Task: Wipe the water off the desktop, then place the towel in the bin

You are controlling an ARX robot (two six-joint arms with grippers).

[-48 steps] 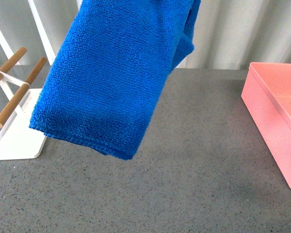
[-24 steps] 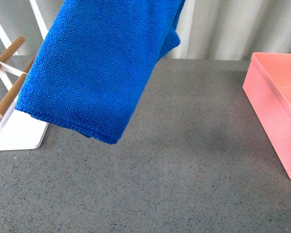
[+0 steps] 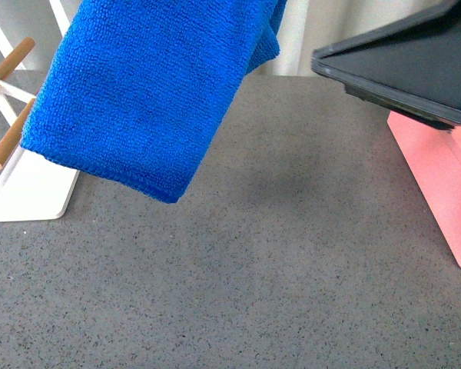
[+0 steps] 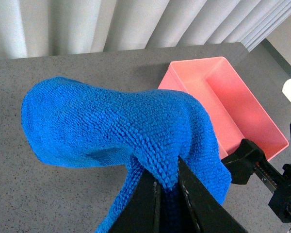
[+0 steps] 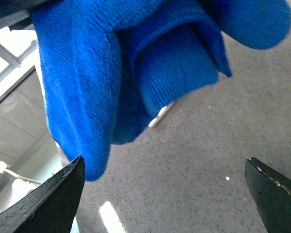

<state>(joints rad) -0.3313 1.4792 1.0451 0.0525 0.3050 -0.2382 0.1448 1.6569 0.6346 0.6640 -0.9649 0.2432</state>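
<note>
Left gripper (image 4: 166,180) was clamped on a bunched fold of the blue towel (image 3: 146,84), which hung clear above the speckled grey desktop (image 3: 292,254), partly in front of the white tray (image 3: 31,196) with wooden rods. Right gripper (image 5: 164,162) stood with jaws wide apart, holding nothing, near the towel and the pink bin (image 3: 438,184) on the desktop's right side.

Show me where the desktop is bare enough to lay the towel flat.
Bare desktop runs between the tray and the bin, and across the whole near edge. Crowded higher up: the towel hangs from the left gripper above the tray side, and the right gripper sits beside the bin.
</note>
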